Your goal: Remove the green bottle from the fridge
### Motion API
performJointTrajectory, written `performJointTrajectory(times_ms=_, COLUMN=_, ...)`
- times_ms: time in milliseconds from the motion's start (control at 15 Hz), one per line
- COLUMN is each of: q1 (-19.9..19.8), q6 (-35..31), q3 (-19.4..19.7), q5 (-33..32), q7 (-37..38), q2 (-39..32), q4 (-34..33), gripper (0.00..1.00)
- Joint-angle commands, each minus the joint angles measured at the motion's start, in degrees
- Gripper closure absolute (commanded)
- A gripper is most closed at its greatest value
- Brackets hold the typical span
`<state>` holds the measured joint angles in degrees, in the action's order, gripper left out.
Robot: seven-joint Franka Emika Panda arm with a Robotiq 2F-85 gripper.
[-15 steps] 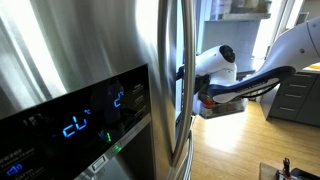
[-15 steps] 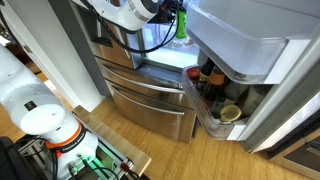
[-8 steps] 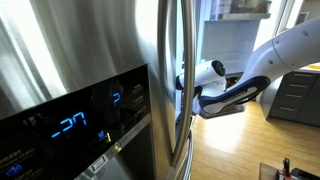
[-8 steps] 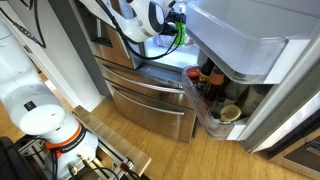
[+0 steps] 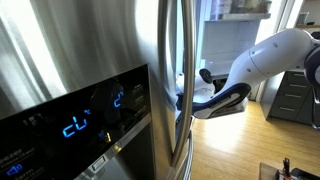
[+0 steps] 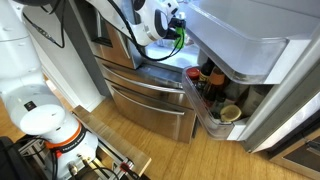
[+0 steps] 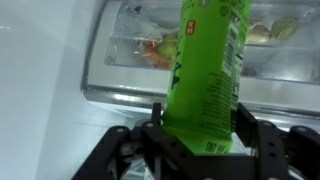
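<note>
Wrist view: the green bottle [image 7: 208, 70] fills the centre of the frame, light green with a printed label, standing nearly upright with a slight lean. The gripper [image 7: 200, 132] has it high on the body. The black jaws press against it on either side, closed on the bottle.

Behind the bottle is the fridge interior: a clear drawer [image 7: 140, 50] with pale and reddish food inside, too blurred to identify. The bottle is in front of the drawer. Whether it touches any shelf cannot be told.

In an exterior view the fridge [image 5: 60, 50] shows brushed steel up close, with its black dispenser panel [image 5: 90, 120] glowing blue digits and long bar handles [image 5: 175, 80]. The white arm [image 5: 265, 55] reaches in from beyond the handles. Its tip is hidden behind the door edge.

In an exterior view from above, the gripper [image 6: 174, 28] sits at the open fridge [image 6: 150, 100] compartment, above the steel drawers. A patch of green shows at it, but bottle and cable cannot be told apart there. The open door's shelf [image 6: 200, 112] carries dark bottles [image 6: 208, 78]. A wooden floor [image 6: 170, 150] lies below.
</note>
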<state>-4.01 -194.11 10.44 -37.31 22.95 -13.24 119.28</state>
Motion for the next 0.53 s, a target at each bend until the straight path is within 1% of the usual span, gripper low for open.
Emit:
performJointTrajectory(times_ms=0, q1=-1.9, q6=-1.5, q3=-2.2, q5=-0.9, q7=0.1, q2=-4.0, q4=-2.3, gripper=0.56)
performJointTrajectory(times_ms=133, q1=-2.4, q6=-1.5, q3=-2.7, q5=-0.7, q7=0.1, q2=-5.2, q4=-2.5, gripper=0.56)
performJointTrajectory(times_ms=333, q1=-2.4, q6=-2.4, q3=-2.5, q5=-0.4, q7=-0.1, q2=-6.7, q4=-3.0, gripper=0.56)
performJointTrajectory(times_ms=400, q1=-3.5, q6=-3.5, q3=-4.9, q5=8.6, q7=-9.2, q2=-7.0, q4=-2.0, gripper=0.56)
performJointTrajectory(times_ms=467, q1=-2.5, q6=-4.0, q3=-2.6, q5=1.8, q7=-1.9, q2=-7.7, q4=-3.4, gripper=0.56)
